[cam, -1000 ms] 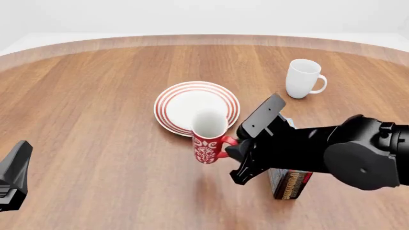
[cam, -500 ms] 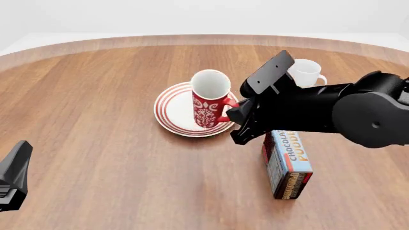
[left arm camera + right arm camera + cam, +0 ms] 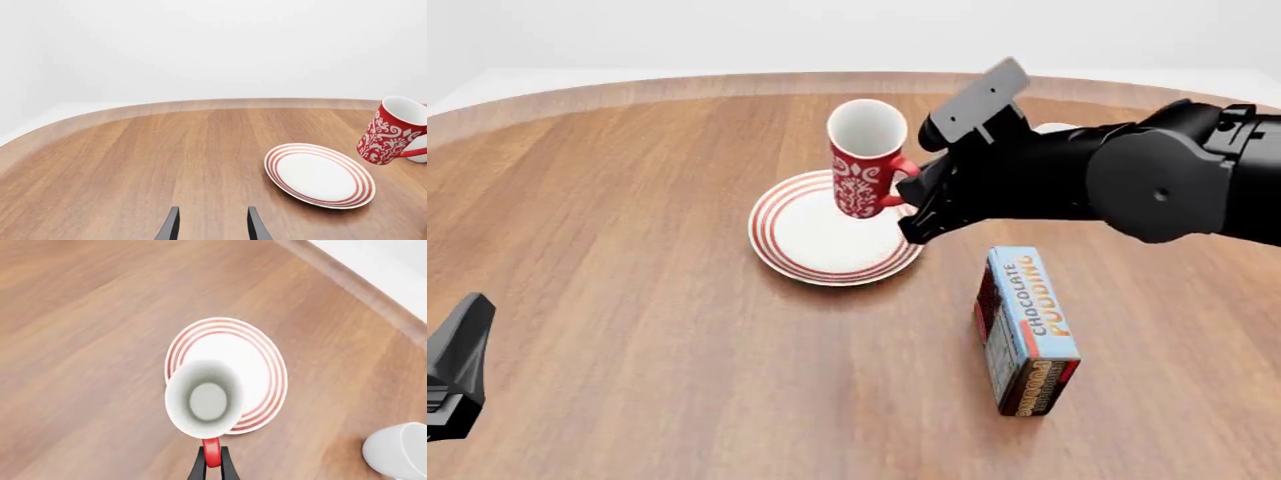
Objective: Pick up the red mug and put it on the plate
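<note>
Right claw (image 3: 211,463): clamped on the red mug (image 3: 865,160) handle, held above the plate (image 3: 814,245).
Left claw (image 3: 210,225): open, empty.

White mug (image 3: 400,449); chocolate pudding box (image 3: 1028,330); wooden table (image 3: 627,230).

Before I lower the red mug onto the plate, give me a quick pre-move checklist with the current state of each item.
1. Right gripper shut on the red mug by its handle: ok.
2. Mug clear of the table, held in the air: ok.
3. Mug upright: not ok, it leans slightly in the left wrist view.
4. Mug centred over the plate: not ok; the right wrist view shows it over the plate's edge nearest the gripper.
5. Plate surface free of other things: ok.
6. Left gripper open, well away from the plate: ok.
</note>
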